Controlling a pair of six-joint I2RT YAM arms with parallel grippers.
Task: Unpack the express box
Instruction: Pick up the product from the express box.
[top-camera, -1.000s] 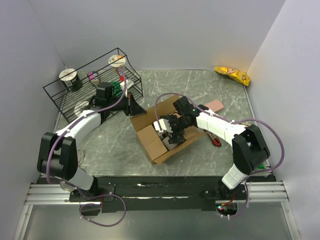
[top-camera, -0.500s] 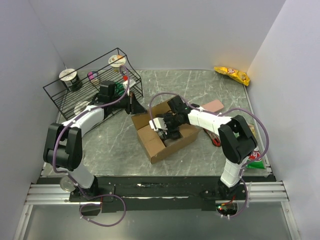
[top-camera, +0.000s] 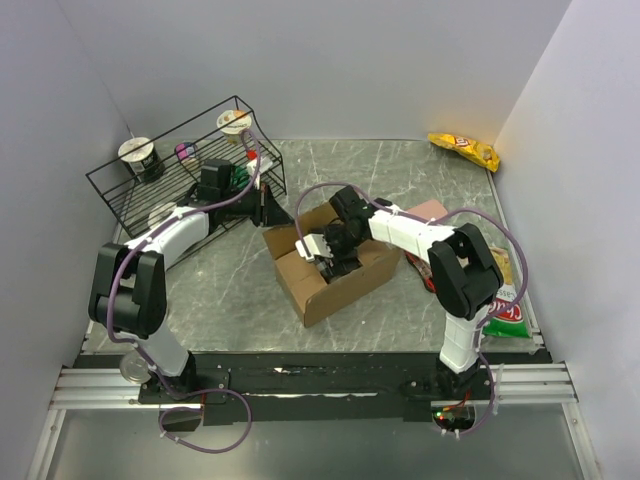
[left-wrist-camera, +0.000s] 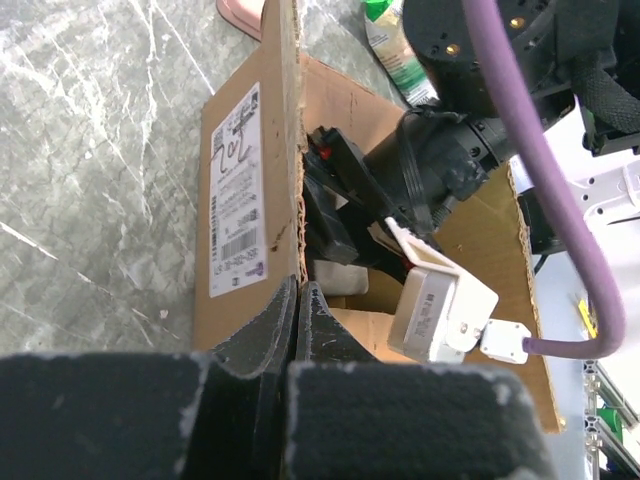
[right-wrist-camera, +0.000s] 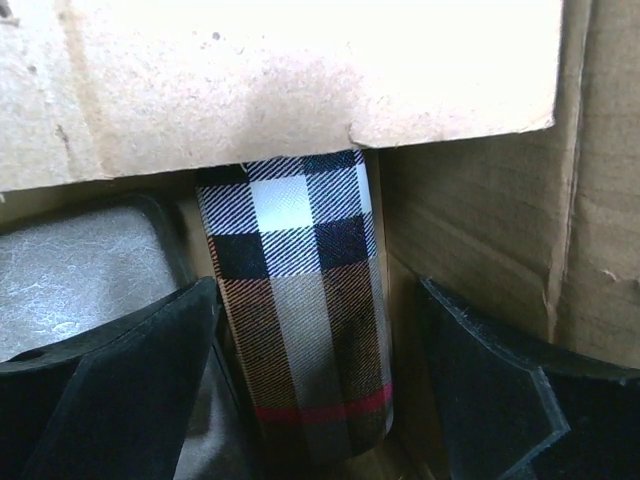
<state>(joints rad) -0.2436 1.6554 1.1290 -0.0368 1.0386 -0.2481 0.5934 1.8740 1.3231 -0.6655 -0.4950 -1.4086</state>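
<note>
the grey marbled table (top-camera: 400, 170) is carrying everything, with the black wire rack (top-camera: 150, 190) standing just behind the left fingers (left-wrist-camera: 297, 300). the express box (top-camera: 335, 288) is lying open on the table between the two arms, reaching from the left fingers across to the right fingers (top-camera: 333, 262) and enclosing the latter. the left fingers are clenching the upright edge of one box flap, the cardboard pinched thin between their pads, and the flap is rising straight away from their tips. the right fingers are reaching down inside the box and standing spread apart, gripping nothing. a plaid-patterned item (right-wrist-camera: 290, 230) is lying between them, close to one finger and with a gap to the other, its far end tucked under a cardboard flap just beyond the tips. a white shipping label (left-wrist-camera: 238, 190) is sitting on the outer face of the pinched flap, just past the left fingers.
</note>
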